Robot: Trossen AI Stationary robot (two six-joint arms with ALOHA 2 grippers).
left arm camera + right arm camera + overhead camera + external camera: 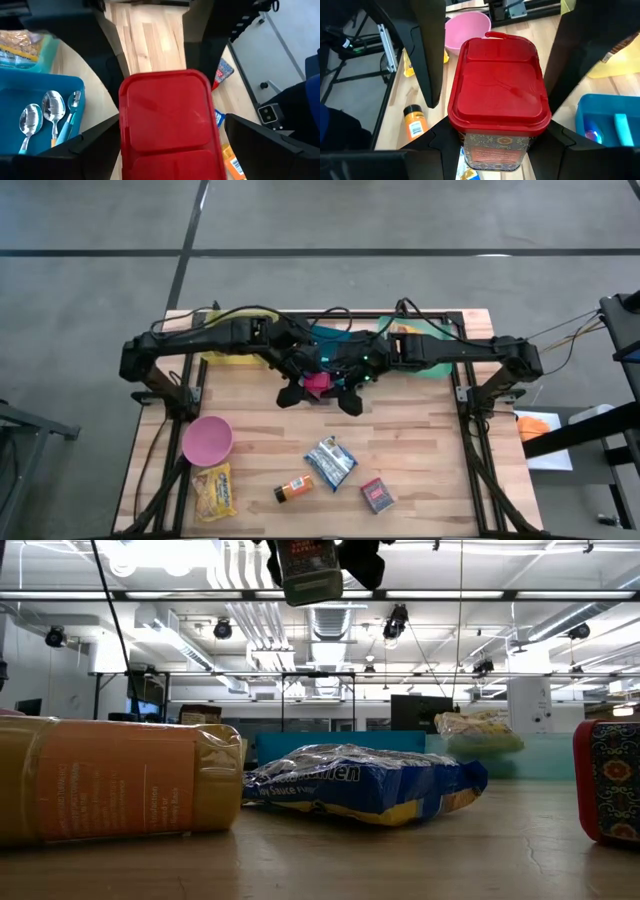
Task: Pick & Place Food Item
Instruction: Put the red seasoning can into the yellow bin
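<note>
Held up over the middle of the wooden table (420, 460), between the two arms, a red-lidded tin (499, 100) looks rigid, smooth-sided and probably light, best pinched across its flat side walls just under the lid. The left gripper (300, 385) stands spread wide, its fingers (100, 140) flanking the tin with no clear contact, while the right gripper (345, 392) clamps the tin's body between its fingers (432, 145).
</note>
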